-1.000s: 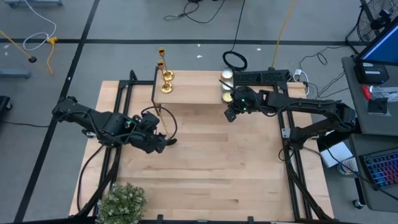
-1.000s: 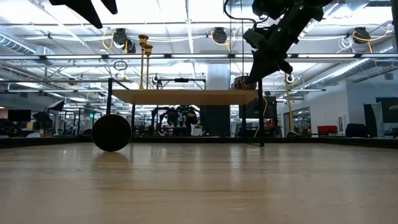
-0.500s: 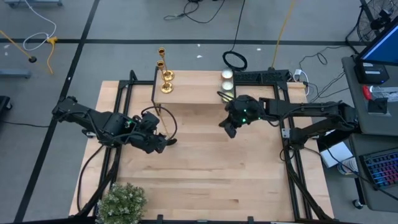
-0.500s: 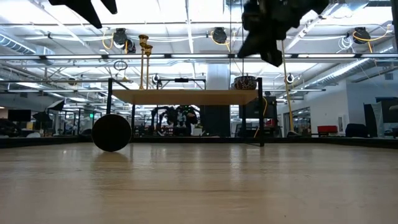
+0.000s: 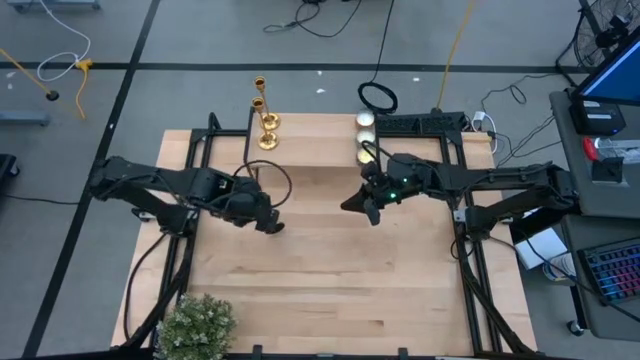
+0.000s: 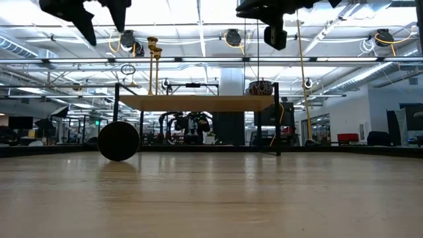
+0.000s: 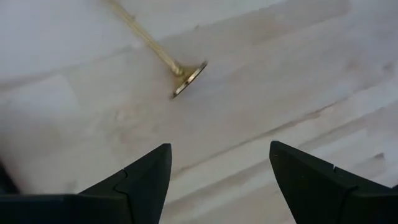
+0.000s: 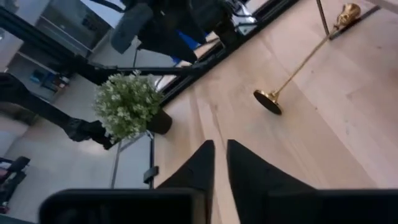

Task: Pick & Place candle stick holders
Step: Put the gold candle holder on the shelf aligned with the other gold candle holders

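My left fingers (image 5: 268, 222) hang above the table (image 5: 330, 280), left of its middle, spread wide with nothing between them. In the left wrist view, each dark fingertip (image 7: 146, 177) stands well apart from the other, and beyond the gap lies one candle stick holder (image 7: 163, 57) on its side on the pale wood, its round base tipped up on edge. None of my left fingers touch it; it lies ahead of them, toward twelve o'clock. From above, its thin stem (image 5: 262, 190) shows as a faint line just beside my left arm, mostly hidden by it.

At about eleven o'clock from the table's middle, on the far edge, the other two candle stick holders (image 5: 266, 125) stand upright and close together; the level view shows them as two gold stems (image 6: 155, 66) rising above a far shelf.

My right fingers (image 5: 352, 203) hover right of the table's middle, at about one o'clock, above the wood. In the right wrist view they sit nearly pressed together (image 8: 214, 168), with only a thin slit between them, and they grip nothing. Past them that same lying holder (image 8: 295, 71) is well apart from them, base toward me. Behind my right wrist, at the far edge, sit small round candles (image 5: 366, 140). A potted plant (image 5: 195, 325) stands at the near left corner, at seven o'clock.
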You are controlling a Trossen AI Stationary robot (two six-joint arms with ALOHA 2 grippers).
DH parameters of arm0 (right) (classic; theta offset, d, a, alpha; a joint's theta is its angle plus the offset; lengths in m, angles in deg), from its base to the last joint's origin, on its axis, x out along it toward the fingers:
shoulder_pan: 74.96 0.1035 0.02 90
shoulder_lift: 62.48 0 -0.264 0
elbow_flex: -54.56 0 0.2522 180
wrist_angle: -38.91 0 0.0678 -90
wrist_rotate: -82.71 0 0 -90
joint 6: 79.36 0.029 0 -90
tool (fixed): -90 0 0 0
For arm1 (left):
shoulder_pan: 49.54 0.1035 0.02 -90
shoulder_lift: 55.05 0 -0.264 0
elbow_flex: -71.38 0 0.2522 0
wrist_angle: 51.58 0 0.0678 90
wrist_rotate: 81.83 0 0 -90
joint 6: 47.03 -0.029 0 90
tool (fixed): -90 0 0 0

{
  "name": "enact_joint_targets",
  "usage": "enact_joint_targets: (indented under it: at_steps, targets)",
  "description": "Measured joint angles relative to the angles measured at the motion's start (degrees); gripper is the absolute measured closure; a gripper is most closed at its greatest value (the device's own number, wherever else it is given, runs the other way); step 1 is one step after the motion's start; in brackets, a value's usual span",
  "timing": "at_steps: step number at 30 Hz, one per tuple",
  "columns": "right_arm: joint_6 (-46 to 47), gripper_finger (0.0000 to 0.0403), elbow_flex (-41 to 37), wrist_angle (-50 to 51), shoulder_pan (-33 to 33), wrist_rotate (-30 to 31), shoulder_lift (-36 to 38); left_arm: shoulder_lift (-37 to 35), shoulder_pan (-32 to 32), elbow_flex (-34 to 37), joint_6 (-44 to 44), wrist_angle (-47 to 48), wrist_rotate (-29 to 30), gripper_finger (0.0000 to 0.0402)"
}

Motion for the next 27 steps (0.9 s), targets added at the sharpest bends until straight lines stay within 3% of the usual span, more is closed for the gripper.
enact_joint_targets:
  at_steps: [8,14,20,27]
  targets:
    - [-1.7,0.0277,0.0,6.4,2.9,0.0,3.8,7.2,5.0,0.0,4.3,-0.2,-4.1,0.0128]
    - [-6.8,0.0230,0.0,11.9,5.7,1.3,7.3,11.0,9.2,0.2,7.9,-0.9,0.2,0.0128]
    - [-7.6,0.0210,0.0,13.0,6.7,3.4,9.2,11.7,13.4,6.7,8.2,-7.5,-2.8,0.0128]
    - [-7.7,0.0210,0.0,16.1,8.8,3.5,10.4,11.5,14.1,16.3,11.4,-12.0,-5.6,0.0128]
